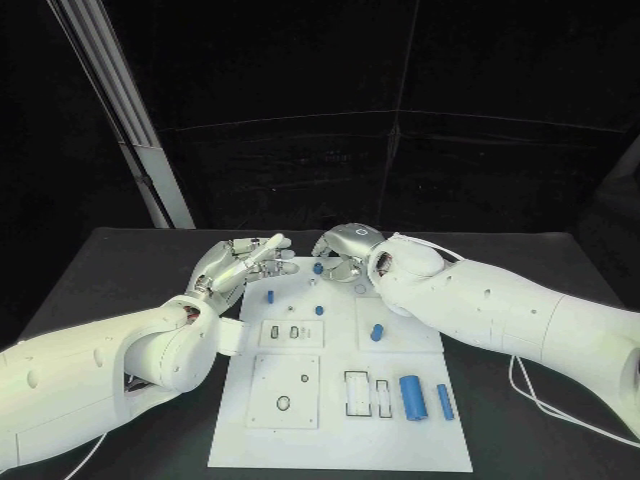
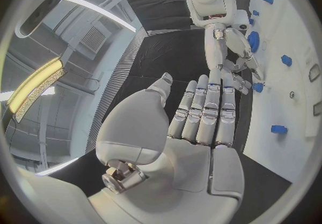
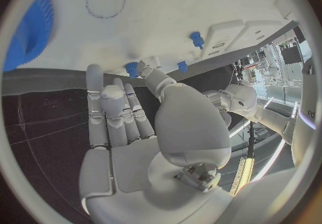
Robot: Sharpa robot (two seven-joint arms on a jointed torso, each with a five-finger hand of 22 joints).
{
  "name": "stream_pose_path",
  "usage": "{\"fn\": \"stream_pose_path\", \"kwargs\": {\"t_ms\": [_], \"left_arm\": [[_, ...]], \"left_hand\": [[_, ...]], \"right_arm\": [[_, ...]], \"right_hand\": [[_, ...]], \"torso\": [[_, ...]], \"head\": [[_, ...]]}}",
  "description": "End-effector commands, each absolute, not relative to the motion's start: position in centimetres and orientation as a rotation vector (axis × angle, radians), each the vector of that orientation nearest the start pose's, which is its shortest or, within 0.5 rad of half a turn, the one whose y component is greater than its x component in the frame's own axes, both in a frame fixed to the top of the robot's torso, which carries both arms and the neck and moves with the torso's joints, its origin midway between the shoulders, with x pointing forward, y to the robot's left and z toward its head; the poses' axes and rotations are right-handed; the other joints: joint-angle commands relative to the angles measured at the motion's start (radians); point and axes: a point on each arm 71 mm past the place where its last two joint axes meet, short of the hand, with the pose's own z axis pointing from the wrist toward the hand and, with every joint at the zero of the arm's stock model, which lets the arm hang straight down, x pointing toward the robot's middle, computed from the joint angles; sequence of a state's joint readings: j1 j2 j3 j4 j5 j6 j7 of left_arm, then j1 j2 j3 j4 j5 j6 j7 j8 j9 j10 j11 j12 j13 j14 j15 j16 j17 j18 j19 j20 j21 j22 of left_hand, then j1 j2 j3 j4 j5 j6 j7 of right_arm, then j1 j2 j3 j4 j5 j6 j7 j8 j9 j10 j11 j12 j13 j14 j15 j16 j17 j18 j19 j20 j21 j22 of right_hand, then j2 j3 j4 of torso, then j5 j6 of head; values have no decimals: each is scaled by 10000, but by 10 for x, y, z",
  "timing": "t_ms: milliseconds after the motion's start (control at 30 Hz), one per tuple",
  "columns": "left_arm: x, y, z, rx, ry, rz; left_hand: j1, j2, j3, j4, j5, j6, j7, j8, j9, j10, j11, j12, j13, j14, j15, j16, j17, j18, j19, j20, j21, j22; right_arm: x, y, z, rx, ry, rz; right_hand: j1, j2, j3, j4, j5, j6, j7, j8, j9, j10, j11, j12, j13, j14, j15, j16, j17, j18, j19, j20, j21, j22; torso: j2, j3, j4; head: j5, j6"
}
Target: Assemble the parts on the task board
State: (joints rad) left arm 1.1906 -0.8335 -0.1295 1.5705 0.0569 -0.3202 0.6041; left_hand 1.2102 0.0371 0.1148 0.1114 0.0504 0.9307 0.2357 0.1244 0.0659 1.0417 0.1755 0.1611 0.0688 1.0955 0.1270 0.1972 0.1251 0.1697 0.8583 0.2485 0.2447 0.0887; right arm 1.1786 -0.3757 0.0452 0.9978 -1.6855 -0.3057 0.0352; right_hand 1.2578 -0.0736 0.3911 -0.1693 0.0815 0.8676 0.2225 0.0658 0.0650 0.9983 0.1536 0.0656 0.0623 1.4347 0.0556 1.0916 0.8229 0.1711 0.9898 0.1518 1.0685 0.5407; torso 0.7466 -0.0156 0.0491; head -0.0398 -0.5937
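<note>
Both robot hands sit at the far end of the task board (image 1: 342, 400): left robot hand (image 1: 241, 262) open, fingers straight, holding nothing; right robot hand (image 1: 343, 262) also empty, fingers apart, beside small blue parts (image 1: 268, 296). More blue parts (image 1: 443, 402) lie at the board's near right. No legible writing on the board. Black desk (image 1: 529, 260) underneath.

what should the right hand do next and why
Probably lower the right hand onto the small blue part at the task board's far edge: its fingers hold nothing, and the left hand is open too.
</note>
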Motion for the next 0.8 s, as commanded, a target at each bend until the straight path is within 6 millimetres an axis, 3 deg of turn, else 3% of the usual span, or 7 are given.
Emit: {"fn": "stream_pose_path", "kwargs": {"t_ms": [33,267,433,533,600,667,800], "left_arm": [[467,193,-197,-10796,13337,-16768],[467,197,-197,-10812,13327,-16737],[467,200,-198,-10832,13302,-16679],[467,201,-198,-10834,13305,-16686],[467,201,-198,-10830,13306,-16704],[467,201,-198,-10821,13297,-16720],[468,202,-198,-10809,13272,-16708]], "left_hand": [[5,43,0,-34,44,-70,34,-37,-17,-7,31,-45,-13,-42,59,-59,7,146,35,2,-42,-16],[3,44,-4,-37,43,-78,39,-43,-17,-15,36,-54,-14,-49,63,-69,6,145,31,6,-49,-22],[4,44,-5,-39,43,-80,40,-44,-16,-16,37,-56,-14,-50,64,-72,6,145,30,6,-51,-24],[5,44,-5,-41,43,-80,40,-45,-16,-17,37,-57,-14,-50,65,-73,6,145,30,7,-53,-25],[5,44,-5,-41,43,-80,40,-45,-16,-17,37,-57,-14,-50,65,-73,6,145,30,7,-53,-25],[10,44,-5,-47,44,-80,40,-46,-15,-17,37,-59,-14,-49,65,-76,7,146,31,8,-55,-28],[46,51,9,-82,47,-76,37,-47,-11,-10,35,-63,-11,-41,65,-86,10,149,35,11,-64,-38]], "right_arm": [[558,-97,-187,-3659,14914,6058],[547,-122,-180,-3085,14742,6256],[538,-159,-175,-1857,15307,6315],[536,-183,-171,-966,15777,6216],[535,-194,-171,-629,16005,6093],[535,-203,-171,-400,16255,5931],[536,-217,-174,-141,16745,5521]], "right_hand": [[74,-25,-110,52,46,-50,62,-13,15,-81,-1,52,13,-78,-16,-54,-23,154,1,41,-63,-30],[192,99,-259,272,314,398,-97,132,79,490,-164,393,70,98,-129,241,368,167,140,-34,-51,-89],[-75,94,-351,670,420,778,-450,223,99,2309,-637,1321,431,448,-456,1115,1519,-32,950,-274,657,1107],[-453,-246,-801,1138,723,711,-710,170,59,3363,-974,2182,1072,608,-760,1677,2261,-155,1417,-590,1057,1760],[-726,-425,-1168,1444,1065,426,-745,63,19,3747,-988,2728,1525,709,-782,2073,2830,-275,1751,-643,1360,2316],[-801,-518,-1609,1828,1766,94,-730,97,45,3586,-990,3408,2253,739,-774,2360,3207,-318,1905,-671,1531,2586],[-83,-353,-2819,2881,1972,-354,-644,551,122,2419,-917,6219,5437,770,-701,3030,4133,-410,2094,-612,1917,3177]], "torso": [[-23,14,-2],[-83,44,-72],[-194,67,-247],[-221,90,-318],[-226,106,-337],[-237,122,-354],[-233,101,-317]], "head": [[1,28],[8,57],[46,26],[66,22],[63,31],[55,23],[-33,29]]}}
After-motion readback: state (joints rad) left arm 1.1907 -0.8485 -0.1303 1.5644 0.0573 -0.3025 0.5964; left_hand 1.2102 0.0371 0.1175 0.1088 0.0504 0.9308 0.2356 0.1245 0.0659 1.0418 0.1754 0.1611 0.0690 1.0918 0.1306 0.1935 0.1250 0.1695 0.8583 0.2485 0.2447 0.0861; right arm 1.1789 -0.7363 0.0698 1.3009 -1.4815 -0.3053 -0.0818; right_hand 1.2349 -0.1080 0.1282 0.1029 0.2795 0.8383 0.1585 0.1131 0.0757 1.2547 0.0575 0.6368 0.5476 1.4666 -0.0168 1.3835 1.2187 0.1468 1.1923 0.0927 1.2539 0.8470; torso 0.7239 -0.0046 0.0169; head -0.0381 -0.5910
